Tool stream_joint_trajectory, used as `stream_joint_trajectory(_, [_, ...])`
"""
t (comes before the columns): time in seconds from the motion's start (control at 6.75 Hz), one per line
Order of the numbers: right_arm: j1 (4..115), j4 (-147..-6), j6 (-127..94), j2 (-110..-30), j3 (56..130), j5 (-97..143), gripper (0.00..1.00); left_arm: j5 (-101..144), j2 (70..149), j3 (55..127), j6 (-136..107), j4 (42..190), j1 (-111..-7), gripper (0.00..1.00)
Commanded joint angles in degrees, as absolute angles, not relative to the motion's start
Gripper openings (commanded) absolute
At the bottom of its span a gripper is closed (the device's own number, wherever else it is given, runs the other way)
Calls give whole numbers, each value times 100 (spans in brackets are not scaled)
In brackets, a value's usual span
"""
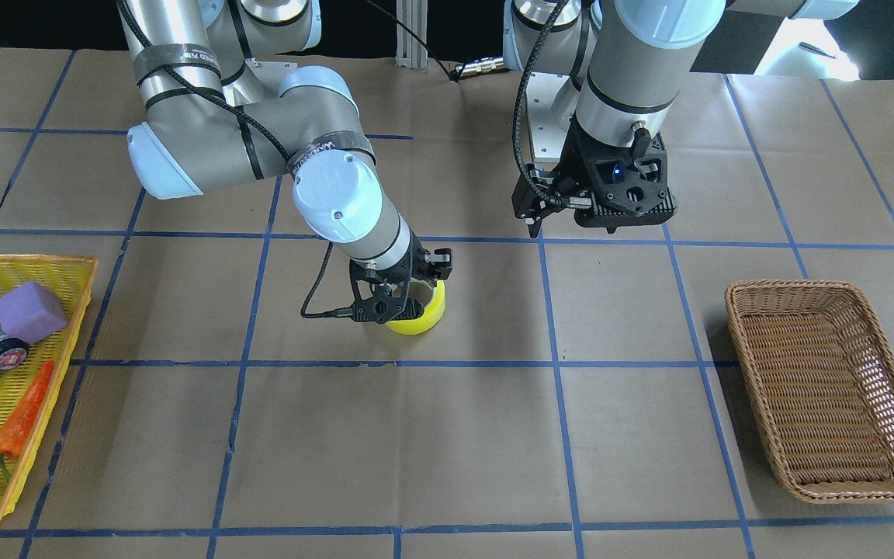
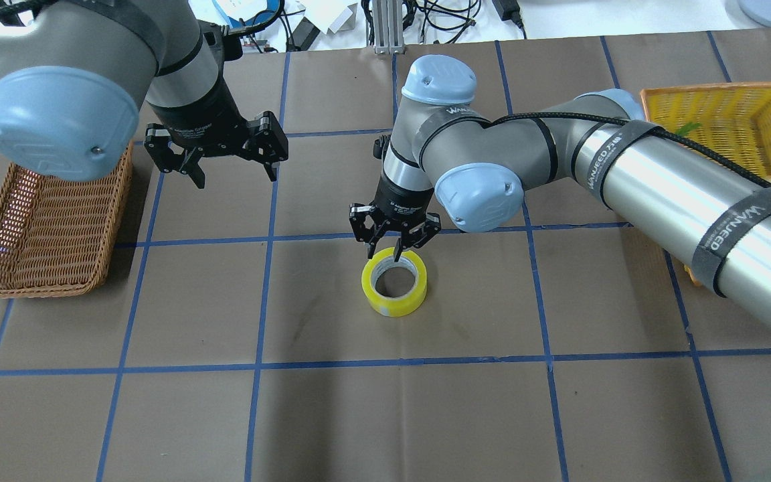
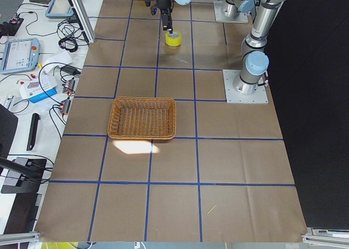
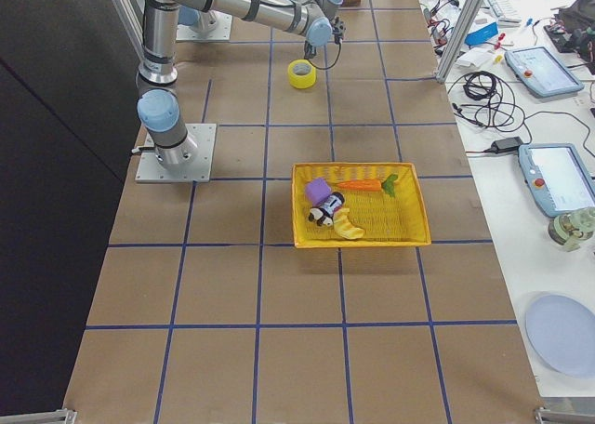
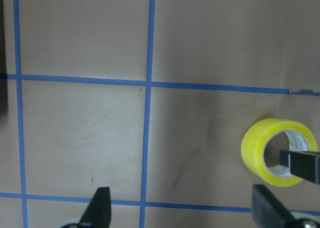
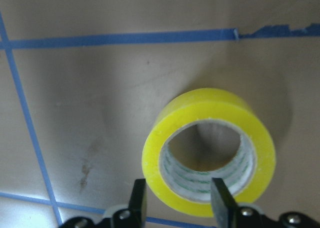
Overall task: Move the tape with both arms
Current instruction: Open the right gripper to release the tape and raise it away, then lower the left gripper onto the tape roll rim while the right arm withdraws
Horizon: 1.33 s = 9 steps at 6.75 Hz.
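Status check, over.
Right gripper open, hovering above the yellow packing-tape roll. Left gripper open, hovering apart. Brown wicker basket beyond it, off the path.

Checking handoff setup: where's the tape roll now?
Overhead view: the tape roll lies flat on the table near centre, under the right gripper, which hovers above its far rim; the left gripper hovers apart to its left.
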<state>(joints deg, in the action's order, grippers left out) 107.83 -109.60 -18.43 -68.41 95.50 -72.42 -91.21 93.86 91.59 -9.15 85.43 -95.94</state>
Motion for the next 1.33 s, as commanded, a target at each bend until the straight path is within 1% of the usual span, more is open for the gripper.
stream_joint_trajectory(0.0, [10059, -10846, -1436, -7047, 9222, -7690, 100, -9062, 9395, 9263, -764, 8560, -9563, 100])
stream_joint_trajectory(0.15, [9602, -10837, -989, -7379, 9107, -8021, 100, -8809, 9500, 9490, -1017, 8543, -9615, 100])
stream_joint_trajectory(0.3, [9189, -10785, -671, -7713, 9149, -8225, 100, -8450, 9597, 9727, -1324, 8499, -9633, 100])
stream_joint_trajectory(0.44, [8958, -10323, -616, -8056, 9123, -8253, 100, -8211, 9632, 9930, -1484, 8308, -9659, 100])
stream_joint_trajectory(0.59, [8739, -10223, -363, -8355, 9158, -8401, 100, -8183, 9694, 10297, -1520, 7923, -9885, 100])
stream_joint_trajectory(0.89, [8710, -9976, -133, -8525, 9193, -8525, 100, -8200, 9983, 10966, -1854, 6606, -10343, 100])
stream_joint_trajectory(1.04, [8710, -9706, -132, -8604, 9202, -8847, 100, -8209, 10115, 11204, -1907, 6296, -10345, 95])
stream_joint_trajectory(1.19, [8710, -9573, -132, -8622, 9202, -8946, 100, -8209, 10395, 11371, -1951, 5754, -10440, 92])
